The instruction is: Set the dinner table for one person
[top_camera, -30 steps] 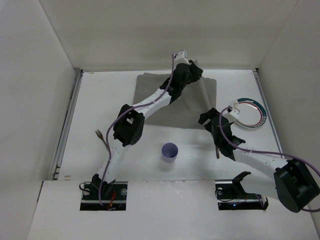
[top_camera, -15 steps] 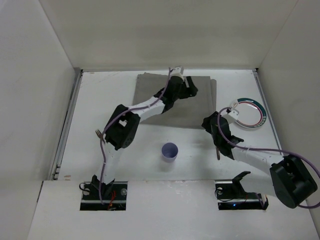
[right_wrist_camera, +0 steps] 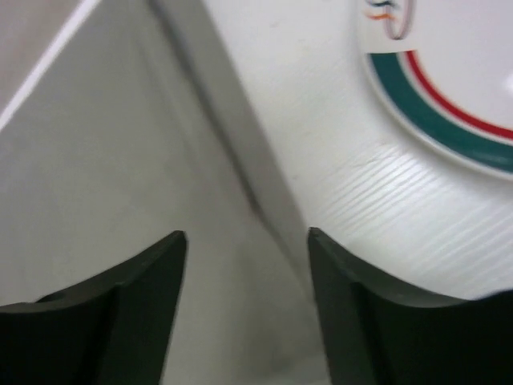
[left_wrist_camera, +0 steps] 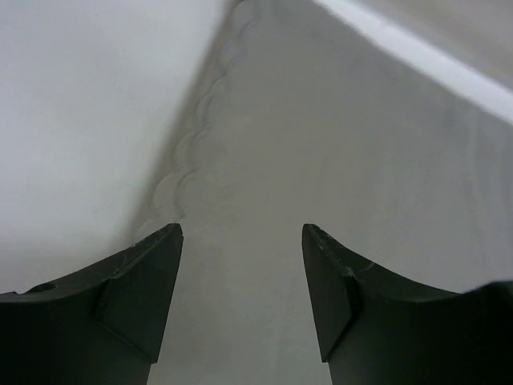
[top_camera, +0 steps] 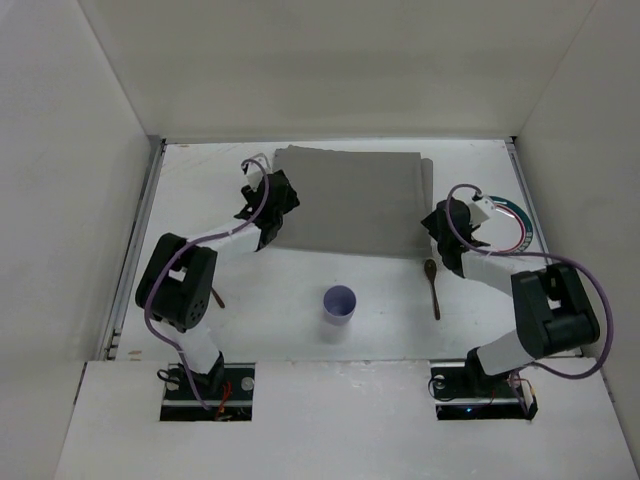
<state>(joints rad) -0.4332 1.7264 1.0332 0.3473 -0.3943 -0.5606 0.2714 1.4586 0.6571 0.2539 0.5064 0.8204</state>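
1. At the near edge of the dinner table [top_camera: 290,335], the lavender cup [top_camera: 340,303] stands alone on bare white, and the spoon [top_camera: 433,288] lies to its right. Both sit off the grey mat [top_camera: 350,200], so neither is laid yet. An arm swinging low over this patch could tip the cup or skid the spoon.
2. Further in, the left gripper [left_wrist_camera: 240,233] hangs over the mat's scalloped left border, jaws apart with nothing between them. Closing low here could pinch the cloth and drag a wrinkle into it.
3. Across from it, the right gripper [right_wrist_camera: 246,237] stands open and empty at the mat's right border, where a darker strip runs along the cloth — fold or shadow, the views do not settle it. A fold there could make a plate set on it rock.
4. Just beyond that gripper, the plate [top_camera: 512,235] lies on the table beside the mat, not on it. Its low rim offers little to grasp — a shallow bite could let it slip, and a push could shove it toward the side rail [top_camera: 540,240].
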